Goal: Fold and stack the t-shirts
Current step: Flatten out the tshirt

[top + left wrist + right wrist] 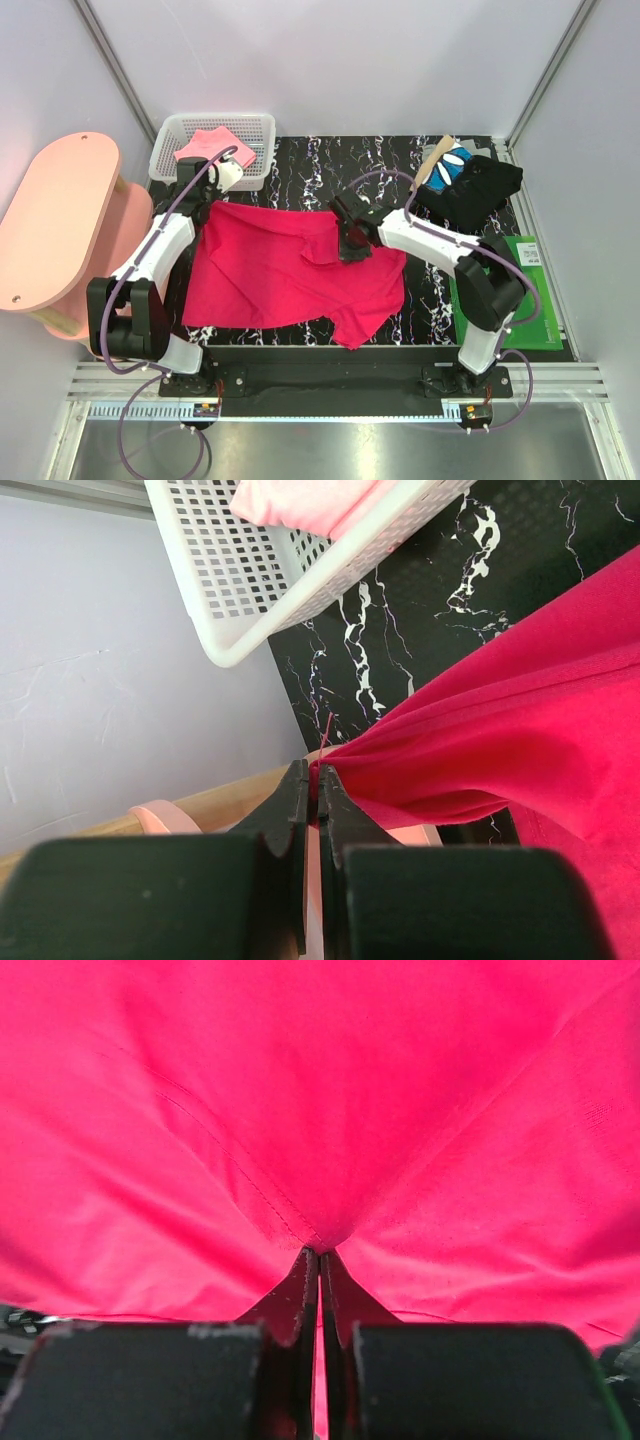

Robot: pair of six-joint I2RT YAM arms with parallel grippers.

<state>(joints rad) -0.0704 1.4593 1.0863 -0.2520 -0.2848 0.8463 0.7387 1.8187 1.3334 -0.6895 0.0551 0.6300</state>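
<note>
Basket of white plastic mesh (165, 152) stood at the far left of the black, white-veined worktop (320, 165), and in it lay one light pink folded t-shirt (205, 143). The plain crimson-red t-shirt (270, 275) lay opened out across the middle of the worktop, rumpled, with one sleeve pointing toward the near edge and a flap doubled over near its far edge. The left gripper (315, 780) was clenched on the shirt's far left corner, just beside the basket, and the cloth ran in taut folds from that pinch. The right gripper (320, 1255) was clenched on a pucker of the same cloth toward its far right part, creases fanning out from the pinch. At the far right of the worktop lay a folded black t-shirt (485, 190), with a folded blue t-shirt with white marks (452, 165) touching its left side; whether on it or beside it could not be told. A flat green mat (530, 290) lay at the right edge. Count: four t-shirts, one basket, one mat, two grippers
</note>
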